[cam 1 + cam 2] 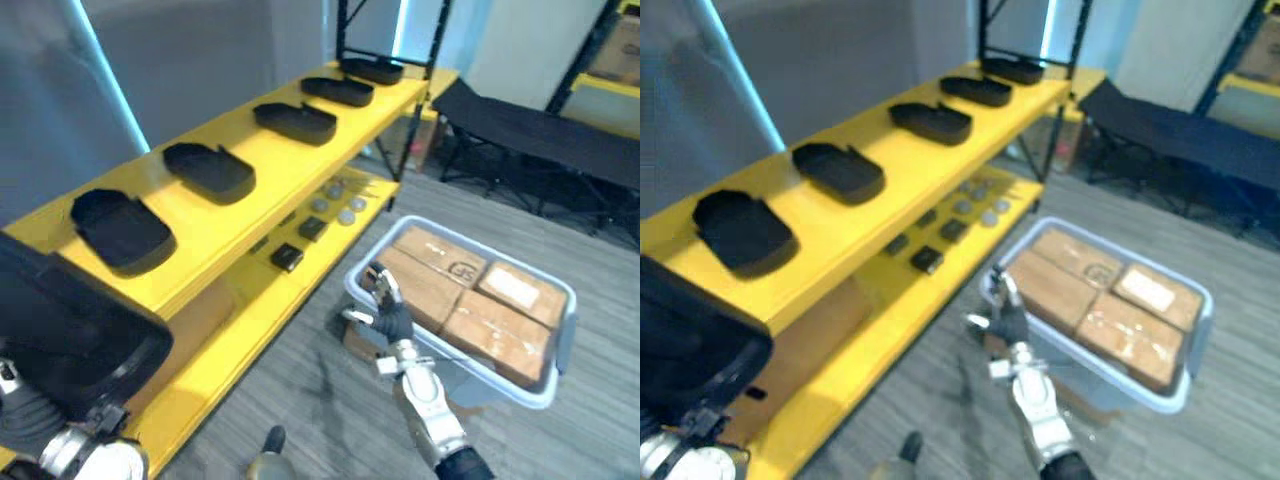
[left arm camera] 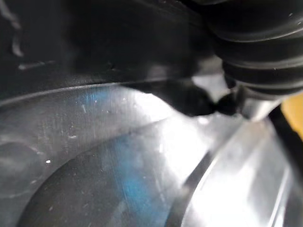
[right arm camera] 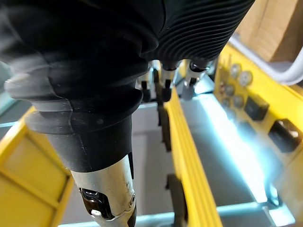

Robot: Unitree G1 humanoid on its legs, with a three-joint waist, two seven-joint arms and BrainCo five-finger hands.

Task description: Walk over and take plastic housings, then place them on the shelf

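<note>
Several black plastic housings [image 1: 210, 170] lie in a row on the top board of a yellow shelf [image 1: 300, 172]; the nearest one [image 1: 120, 232] sits close to the board's near end. A larger black housing [image 1: 70, 325] hangs at the lower left, in front of that end, resting on my left hand [image 1: 30, 415], whose grasp is hidden beneath it. Its dark glossy surface [image 2: 94, 56] shows from very close in the left wrist view. My right hand [image 1: 390, 315] hovers high over the floor beside a bin, open and empty, its fingers [image 3: 165, 82] straight.
A pale blue bin [image 1: 568, 300] with cardboard boxes [image 1: 470, 300] stands on the grey floor to the right of the shelf. The lower shelf board [image 1: 250, 305] carries small black blocks [image 1: 288, 258] and round metal pieces [image 1: 340, 200]. A black cot [image 1: 540, 130] stands at the back right.
</note>
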